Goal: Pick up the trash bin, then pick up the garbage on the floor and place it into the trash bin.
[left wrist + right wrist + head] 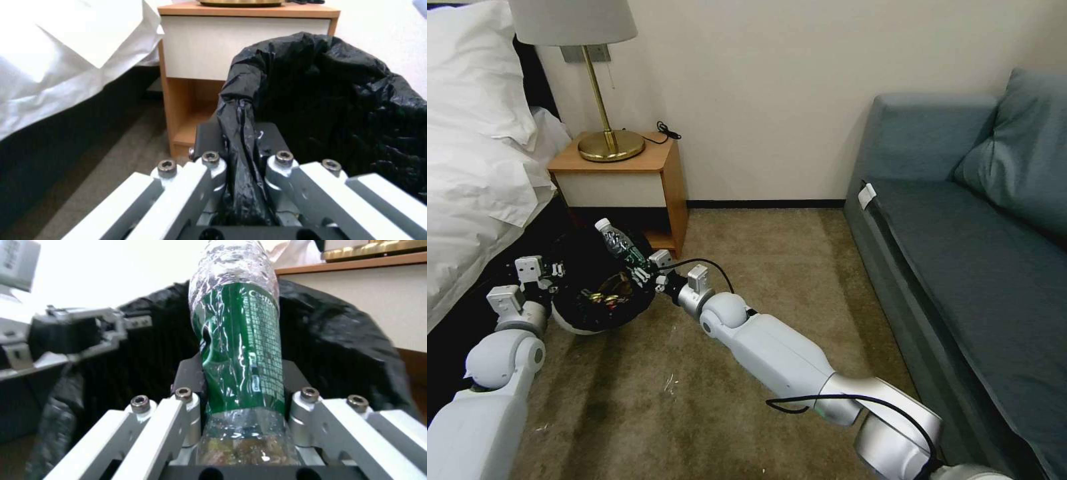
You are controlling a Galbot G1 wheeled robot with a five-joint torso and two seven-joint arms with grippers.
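Bottle-holding right hand (642, 269) clamps the clear green-labelled plastic bottle (617, 242) mid-left over the black-lined white bin (577, 323), which my left hand (554, 270) grips by its rim.

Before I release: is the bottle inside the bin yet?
Not yet. The bottle is clamped in the right claw, slanting above the bin's rim.

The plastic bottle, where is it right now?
The plastic bottle is clamped in the right gripper, poking up over the trash bin, which the left gripper holds in front of the wooden nightstand.
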